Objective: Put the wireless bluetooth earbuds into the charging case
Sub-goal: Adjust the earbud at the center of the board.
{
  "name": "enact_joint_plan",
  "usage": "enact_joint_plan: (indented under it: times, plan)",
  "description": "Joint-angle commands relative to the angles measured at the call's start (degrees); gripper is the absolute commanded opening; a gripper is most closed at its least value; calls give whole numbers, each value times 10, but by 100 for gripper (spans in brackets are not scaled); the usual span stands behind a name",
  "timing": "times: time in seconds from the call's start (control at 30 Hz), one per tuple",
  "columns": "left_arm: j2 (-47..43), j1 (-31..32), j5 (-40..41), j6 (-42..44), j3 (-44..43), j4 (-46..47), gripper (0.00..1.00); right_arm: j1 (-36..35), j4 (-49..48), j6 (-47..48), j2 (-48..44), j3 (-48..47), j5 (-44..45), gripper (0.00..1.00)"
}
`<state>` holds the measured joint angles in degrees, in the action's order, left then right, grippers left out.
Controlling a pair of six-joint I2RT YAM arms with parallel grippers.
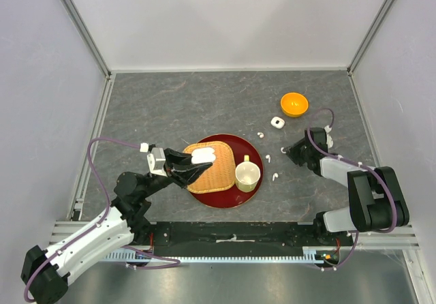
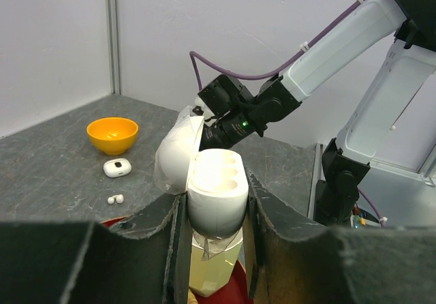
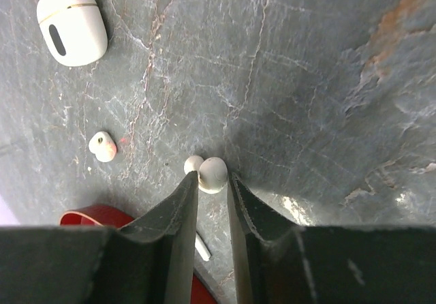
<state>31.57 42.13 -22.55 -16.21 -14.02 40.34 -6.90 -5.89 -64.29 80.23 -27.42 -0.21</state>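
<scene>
My right gripper (image 3: 212, 193) stands with jaws narrowly apart astride one earbud (image 3: 212, 174) on the table (image 3: 306, 79); I cannot tell whether it pinches it. Another earbud (image 3: 103, 146) lies near, a closed case (image 3: 71, 24) beyond. My left gripper (image 2: 214, 207) clamps the open charging case (image 2: 216, 174) over the red tray (image 1: 231, 200)

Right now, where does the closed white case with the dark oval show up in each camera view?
Top external: the closed white case sits right of centre, beside the orange bowl.
Left wrist: at left, just in front of the orange bowl.
Right wrist: top left corner.
Shared landmark: the red tray, partly visible in all three views.
</scene>
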Motion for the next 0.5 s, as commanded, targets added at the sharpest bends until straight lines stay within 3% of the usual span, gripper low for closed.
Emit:
enact_joint_plan:
  times: [0.0, 0.27, 0.47]
  plan:
    - [-12, 1, 14, 12, 1, 4, 2, 1, 41, 60, 12, -34, 39, 32]
    - [-21, 1, 18, 14, 6, 1, 2, 3, 47, 76, 27, -60, -16, 37]
    - [-21, 1, 18, 15, 5, 0, 2, 1, 54, 58, -34, -43, -16, 41]
